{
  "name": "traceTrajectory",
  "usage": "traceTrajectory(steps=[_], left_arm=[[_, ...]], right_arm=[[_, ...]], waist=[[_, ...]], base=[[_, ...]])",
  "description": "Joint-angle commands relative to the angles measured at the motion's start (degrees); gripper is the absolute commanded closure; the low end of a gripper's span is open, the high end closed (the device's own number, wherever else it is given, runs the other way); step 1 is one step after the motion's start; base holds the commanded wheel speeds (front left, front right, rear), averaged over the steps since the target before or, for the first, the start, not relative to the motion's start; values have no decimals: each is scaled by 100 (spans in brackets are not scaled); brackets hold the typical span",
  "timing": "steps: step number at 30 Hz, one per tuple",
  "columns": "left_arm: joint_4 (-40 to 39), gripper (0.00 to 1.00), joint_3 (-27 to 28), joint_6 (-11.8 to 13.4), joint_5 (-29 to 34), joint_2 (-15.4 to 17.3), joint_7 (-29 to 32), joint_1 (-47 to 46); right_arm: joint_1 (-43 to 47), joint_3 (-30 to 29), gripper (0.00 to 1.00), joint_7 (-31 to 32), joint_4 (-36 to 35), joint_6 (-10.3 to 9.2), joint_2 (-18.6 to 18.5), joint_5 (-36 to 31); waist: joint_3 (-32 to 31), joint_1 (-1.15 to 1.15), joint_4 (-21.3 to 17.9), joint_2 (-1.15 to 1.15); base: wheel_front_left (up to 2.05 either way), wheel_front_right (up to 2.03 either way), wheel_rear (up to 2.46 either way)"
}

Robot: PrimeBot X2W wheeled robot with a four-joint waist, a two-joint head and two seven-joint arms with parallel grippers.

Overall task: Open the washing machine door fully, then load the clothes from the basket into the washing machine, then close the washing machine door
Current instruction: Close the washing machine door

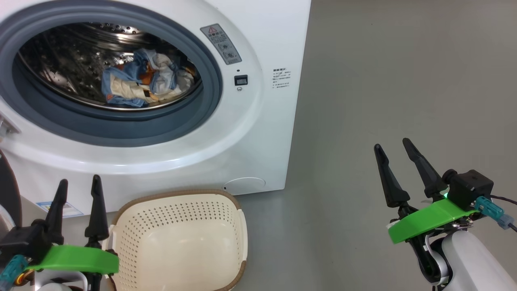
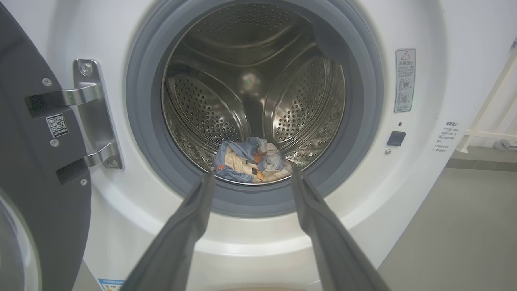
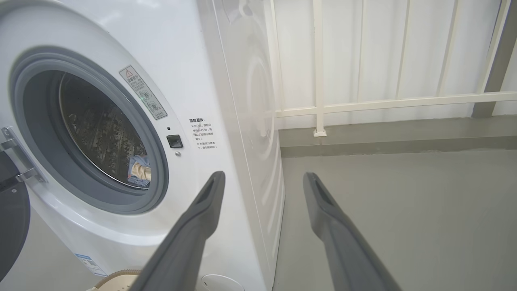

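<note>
head view
status, door: the washing machine door (image 1: pixel 7 190) shows as a dark sliver at the left edge, swung clear of the mouth; opening judged done.
status, loading: judged done, going by the two containers below.
status, left to do: closing the door.
washing machine (image 1: pixel 258 121): white front-loader with a grey-blue rubber ring (image 1: pixel 121 129) around a steel drum (image 1: pixel 60 60).
drum contents: the clothes (image 1: pixel 145 81), one crumpled light-blue and whitish heap low in the drum, behind the ring.
basket (image 1: pixel 177 210): on the floor (image 1: pixel 383 81) just in front of the machine, below the mouth. Its cream bottom is bare and it looks empty, though the near edge runs out of frame.
left gripper (image 1: pixel 80 180): fingers apart, holding nothing, just left of the basket.
right gripper (image 1: pixel 391 144): fingers apart, holding nothing, over bare floor well right of the machine.

left wrist view
door: dark grey inner face at the left, hung on its metal hinge (image 2: pixel 95 117), standing wide.
drum: perforated steel, with the same single heap at the bottom front and the rest bare.
left fingers (image 2: pixel 181 234): spread, aimed at the mouth, touching nothing.

right wrist view
machine: front and right flank, with a corner of the clothes visible through the mouth.
basket: brown rim at the bottom edge.
right fingers (image 3: pixel 194 226): spread, pointing past the machine's front corner toward a white railing (image 3: pixel 319 81).
</note>
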Motion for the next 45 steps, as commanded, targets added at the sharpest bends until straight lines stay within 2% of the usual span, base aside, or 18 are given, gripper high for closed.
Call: traceTrajectory(steps=[1,27,45], left_arm=[[-133,0,244,-20,86,129,-36,-73],[38,0,439,-207,247,-75,-36,-136],[61,0,526,-290,270,-200,-36,-142]], right_arm=[[-38,102,0,-46,-139,25,-60,54],[-60,172,0,-46,-72,25,-51,81],[-61,136,0,-46,-40,25,-49,92]], waist=[[1,0,-2,0],[-3,0,-36,0],[-26,0,9,0]], base=[[0,0,0],[-7,7,0],[-152,152,0]])
